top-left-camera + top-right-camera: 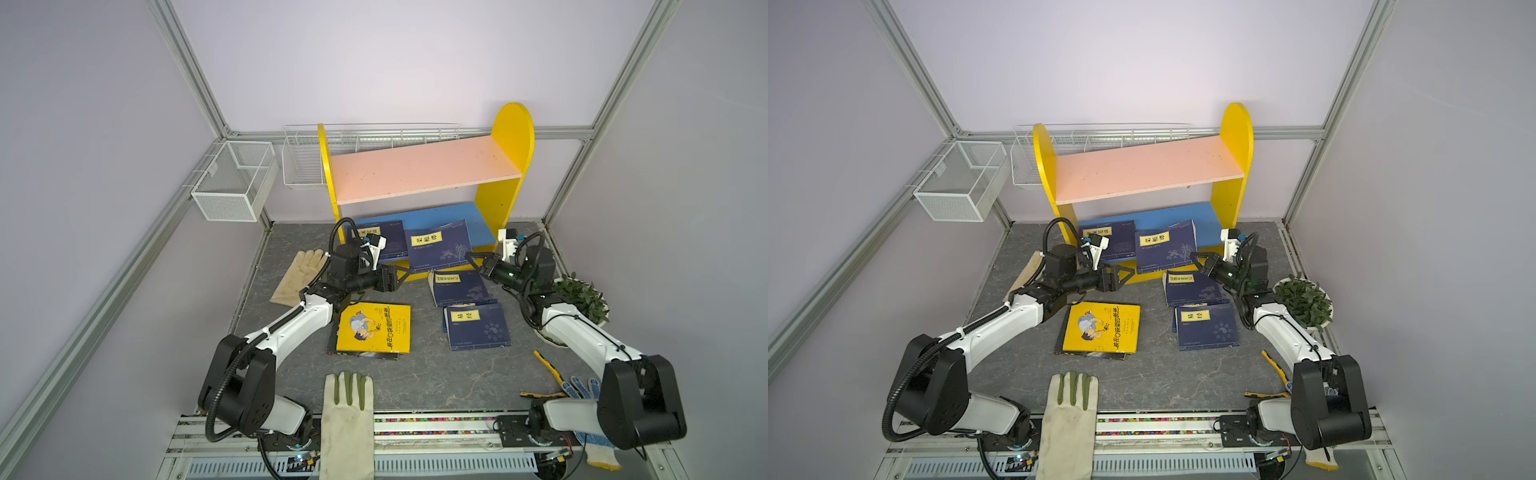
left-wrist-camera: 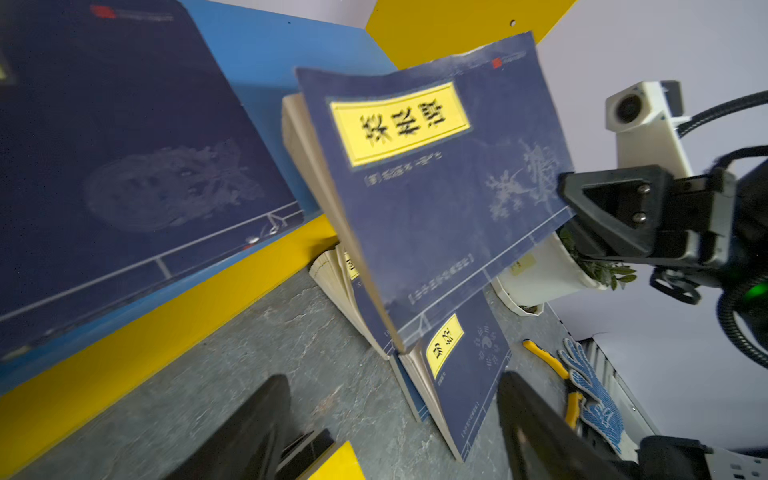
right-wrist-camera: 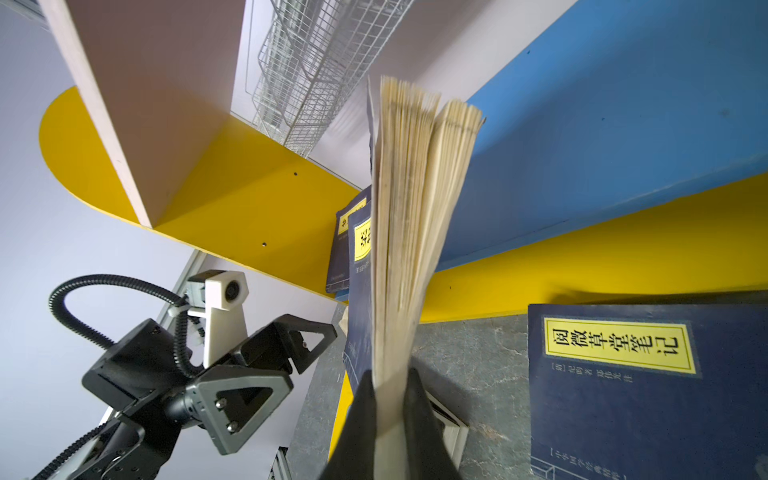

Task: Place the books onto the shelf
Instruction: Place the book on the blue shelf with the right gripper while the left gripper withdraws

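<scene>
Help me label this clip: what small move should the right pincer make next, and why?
Probably slide the held navy book deeper onto the blue lower board. The right pincer is shut on its page edge, the left pincer stands open beside it, and the book sits tilted, its near edge past the board's front.

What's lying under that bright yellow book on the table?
A dark book lies under the yellow book; only its edges peek out. Its cover, and anything more beneath, is hidden.
</scene>
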Robot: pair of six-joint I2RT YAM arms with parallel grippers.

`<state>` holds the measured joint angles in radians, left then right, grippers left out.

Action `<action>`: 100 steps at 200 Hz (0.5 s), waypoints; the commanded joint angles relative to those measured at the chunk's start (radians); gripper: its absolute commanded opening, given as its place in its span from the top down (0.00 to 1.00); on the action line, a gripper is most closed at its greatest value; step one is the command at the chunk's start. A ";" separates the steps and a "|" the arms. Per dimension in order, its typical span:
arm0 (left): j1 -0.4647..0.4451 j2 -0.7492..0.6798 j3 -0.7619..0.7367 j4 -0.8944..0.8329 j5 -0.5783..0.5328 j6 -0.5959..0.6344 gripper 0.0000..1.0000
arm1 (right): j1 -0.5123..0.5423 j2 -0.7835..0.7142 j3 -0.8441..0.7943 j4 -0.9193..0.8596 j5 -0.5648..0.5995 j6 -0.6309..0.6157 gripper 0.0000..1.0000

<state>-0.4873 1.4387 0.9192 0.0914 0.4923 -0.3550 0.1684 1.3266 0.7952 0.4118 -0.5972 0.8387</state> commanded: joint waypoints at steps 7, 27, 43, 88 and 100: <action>0.002 -0.071 -0.078 -0.016 -0.164 0.011 0.21 | 0.019 -0.024 0.077 0.088 -0.013 0.012 0.93; 0.002 -0.148 -0.160 0.023 -0.281 -0.021 0.21 | 0.061 0.034 0.143 0.107 -0.002 0.010 0.93; 0.003 -0.211 -0.228 0.034 -0.411 -0.058 0.21 | 0.104 0.107 0.187 0.154 0.015 0.024 0.93; 0.021 -0.396 -0.392 -0.008 -0.822 -0.276 0.22 | 0.243 0.348 0.354 0.261 0.095 0.078 0.93; 0.023 -0.430 -0.405 -0.062 -0.916 -0.329 0.22 | 0.274 0.401 0.398 0.268 0.111 0.079 0.93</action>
<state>-0.4747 1.0695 0.5434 0.0898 -0.1444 -0.5369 0.3897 1.6566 1.1168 0.5816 -0.5354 0.8791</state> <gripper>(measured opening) 0.785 0.115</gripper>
